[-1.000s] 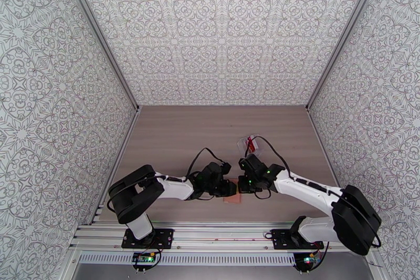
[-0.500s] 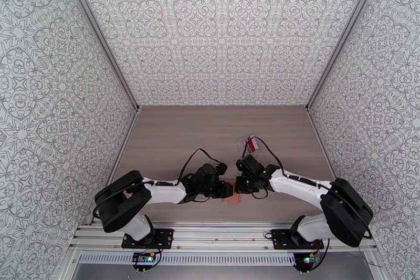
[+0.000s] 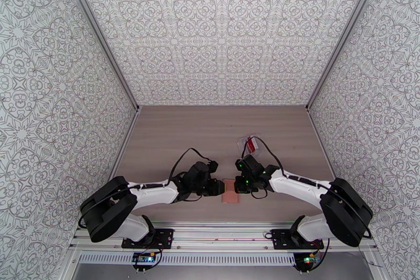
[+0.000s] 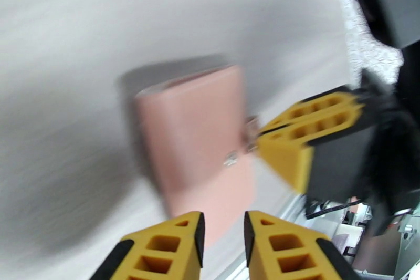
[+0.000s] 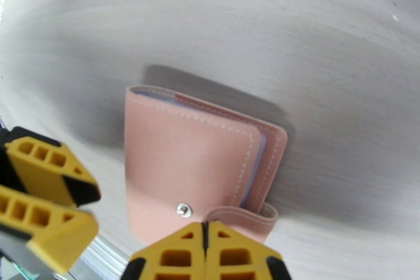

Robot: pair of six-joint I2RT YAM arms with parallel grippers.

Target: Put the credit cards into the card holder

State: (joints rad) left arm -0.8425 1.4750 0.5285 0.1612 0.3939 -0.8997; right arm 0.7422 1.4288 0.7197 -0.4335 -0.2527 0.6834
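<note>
The card holder (image 5: 189,165) is pinkish-brown and lies folded shut on the table, its snap tab (image 5: 242,216) hanging loose beside the metal stud. It also lies between both grippers (image 3: 231,198) and shows blurred in the left wrist view (image 4: 194,144). My right gripper (image 5: 205,247) is shut, its tips at the holder's near edge next to the tab. My left gripper (image 4: 223,234) hovers just left of the holder, its jaws a narrow gap apart with nothing between them. A red credit card (image 3: 252,144) lies farther back by a clear pouch.
The crinkly clear pouch (image 3: 245,142) sits behind the right arm. Patterned walls close in the wooden table (image 3: 210,128) on three sides. A metal rail (image 3: 220,234) runs along the near edge, close to the holder.
My left arm has drawn back to the left, uncovering the card holder, and its jaws have parted slightly. The right gripper stays shut and has shifted a little left.
</note>
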